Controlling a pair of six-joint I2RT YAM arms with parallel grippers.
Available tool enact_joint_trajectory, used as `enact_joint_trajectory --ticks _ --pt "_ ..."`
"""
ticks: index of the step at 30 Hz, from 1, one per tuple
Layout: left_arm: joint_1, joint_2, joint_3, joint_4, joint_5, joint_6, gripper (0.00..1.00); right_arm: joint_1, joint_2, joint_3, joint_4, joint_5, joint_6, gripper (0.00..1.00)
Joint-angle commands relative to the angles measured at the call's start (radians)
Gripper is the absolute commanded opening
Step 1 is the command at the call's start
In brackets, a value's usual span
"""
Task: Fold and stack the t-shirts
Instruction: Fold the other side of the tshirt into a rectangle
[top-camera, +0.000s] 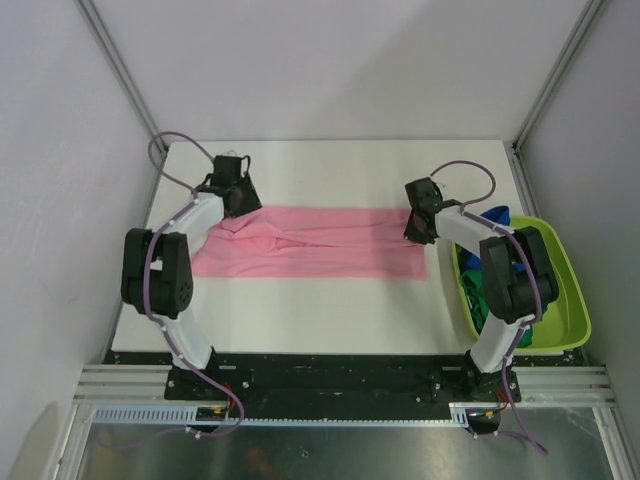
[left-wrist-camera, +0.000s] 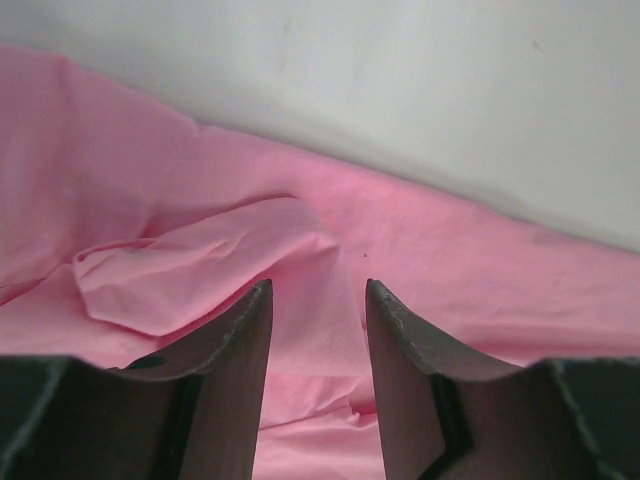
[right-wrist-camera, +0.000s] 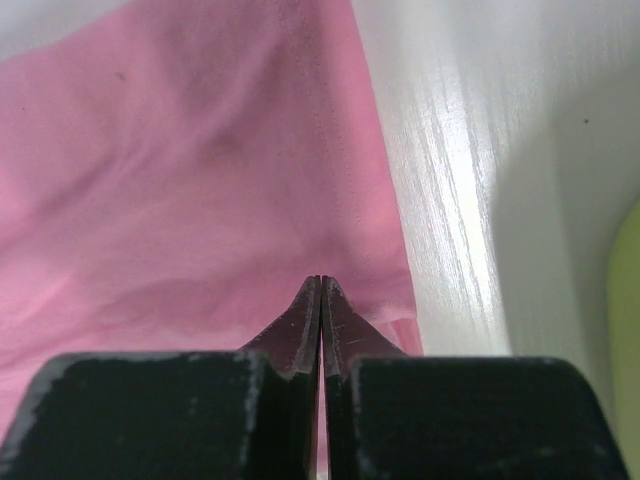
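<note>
A light pink t-shirt lies in a long band across the middle of the white table. My left gripper is over its far left end, open, and in the left wrist view its jaws straddle a raised fold of pink t-shirt without closing on it. At the shirt's far right end, my right gripper is shut. Its tips meet just above the pink t-shirt near the hem, and whether fabric is pinched does not show. A royal blue t-shirt and a dark green t-shirt lie in the tub.
The lime-green tub stands at the table's right edge, right next to the right arm, and its rim shows in the right wrist view. Bare white tabletop lies behind and in front of the shirt. Frame posts rise at the back corners.
</note>
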Motion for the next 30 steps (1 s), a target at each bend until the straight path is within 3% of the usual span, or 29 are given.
enact_joint_trajectory --ticks 1,12,17,26,30 --pt "-0.025 0.047 0.042 0.004 -0.001 0.014 0.46 0.011 -0.014 0.002 -0.016 0.022 -0.002 0.0" --pt "-0.074 -0.041 -0.146 -0.004 -0.043 -0.051 0.25 0.011 -0.113 0.005 0.008 -0.013 -0.008 0.0" --pt "-0.081 -0.068 -0.221 -0.006 -0.032 -0.077 0.2 0.02 -0.118 0.027 0.027 -0.046 0.0 0.0" --pt "-0.063 -0.195 -0.121 -0.043 -0.053 -0.001 0.43 0.076 -0.084 0.07 0.152 -0.104 0.007 0.04" --pt "-0.029 -0.163 -0.048 -0.069 -0.093 0.047 0.45 0.105 -0.033 0.095 0.255 -0.171 0.02 0.08"
